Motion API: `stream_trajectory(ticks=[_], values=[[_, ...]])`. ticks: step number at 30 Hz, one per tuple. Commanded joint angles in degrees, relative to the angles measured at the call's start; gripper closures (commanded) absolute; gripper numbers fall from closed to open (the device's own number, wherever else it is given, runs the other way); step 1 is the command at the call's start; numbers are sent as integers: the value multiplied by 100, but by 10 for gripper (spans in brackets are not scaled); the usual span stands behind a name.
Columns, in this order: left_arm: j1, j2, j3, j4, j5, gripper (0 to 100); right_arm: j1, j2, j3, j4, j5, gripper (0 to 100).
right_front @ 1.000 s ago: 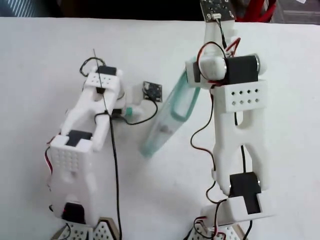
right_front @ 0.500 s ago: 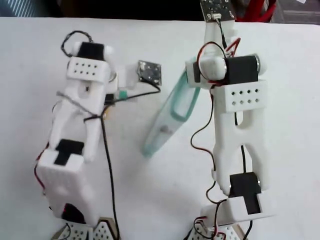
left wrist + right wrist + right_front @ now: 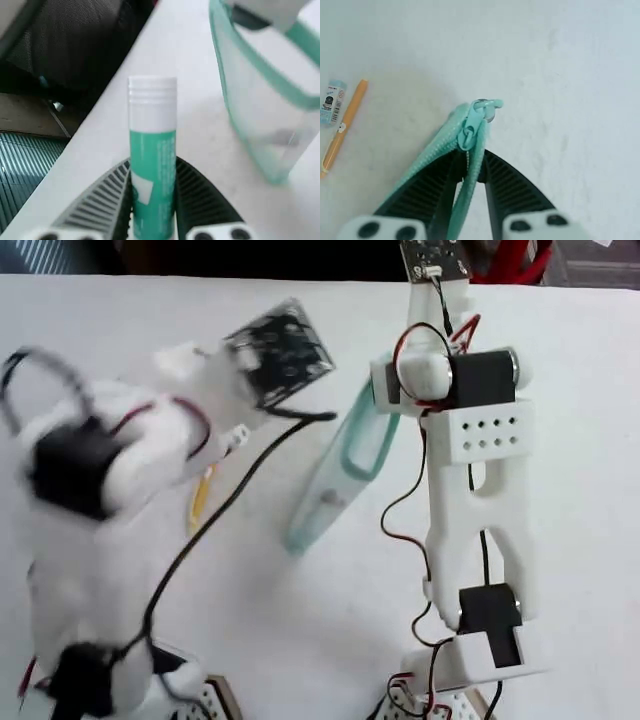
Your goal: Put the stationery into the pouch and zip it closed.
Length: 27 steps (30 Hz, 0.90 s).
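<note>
A green-and-white glue stick point(image 3: 152, 115) stands up between the fingers of my left gripper point(image 3: 152, 172), which is shut on its lower half. The translucent pouch point(image 3: 260, 100) with teal edging lies just beyond it. From above, the pouch point(image 3: 335, 475) lies slantwise in the middle of the table, with the raised, blurred left arm point(image 3: 150, 450) to its left. My right gripper point(image 3: 469, 170) is shut on the pouch's far end, right under the teal zipper pull point(image 3: 470, 135). An orange pen point(image 3: 200, 498) lies on the table left of the pouch.
A small blue-and-white stationery item point(image 3: 332, 101) lies beside the orange pen point(image 3: 342, 130). The right arm point(image 3: 475, 440) stretches along the pouch's right side. The white table point(image 3: 560, 540) ends at a dark far edge, and cables hang from both arms.
The left arm has lifted off the table with the glue stick and swung up and left, uncovering the orange pen. The right arm and the pouch have kept still.
</note>
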State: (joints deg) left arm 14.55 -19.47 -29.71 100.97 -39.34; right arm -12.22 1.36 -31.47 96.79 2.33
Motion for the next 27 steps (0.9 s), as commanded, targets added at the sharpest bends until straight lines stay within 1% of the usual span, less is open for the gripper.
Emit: stream_trajectory(ticks=[1, 3, 5, 9, 12, 16, 18, 22, 24, 27], values=[[620, -1648, -211, -598, 2242, 976, -4, -66, 0, -40, -44, 979], [936, -1991, -44, -923, 3068, 976, 4, -66, 0, -40, -44, 979], [1305, -2158, 308, -1292, 3736, 976, 22, -66, 0, -31, -44, 979], [1833, -2211, 1565, -2321, 4633, 976, 75, -66, 0, -31, -9, 979], [2018, -2229, 2549, -3059, 4888, 976, 171, -66, -9, -40, -44, 979], [2044, -2396, 3631, -3938, 4967, 976, 259, -66, -9, -75, -44, 979], [2044, -2615, 4281, -4607, 5187, 976, 259, -66, -18, -75, -35, 979], [2141, -3090, 5679, -6189, 5556, 977, 233, -66, -18, -84, -44, 979], [2255, -3336, 6303, -6804, 5705, 977, 233, -66, -9, -127, -44, 979], [2360, -3741, 6963, -7640, 5732, 978, 215, -66, -9, -119, -44, 979]])
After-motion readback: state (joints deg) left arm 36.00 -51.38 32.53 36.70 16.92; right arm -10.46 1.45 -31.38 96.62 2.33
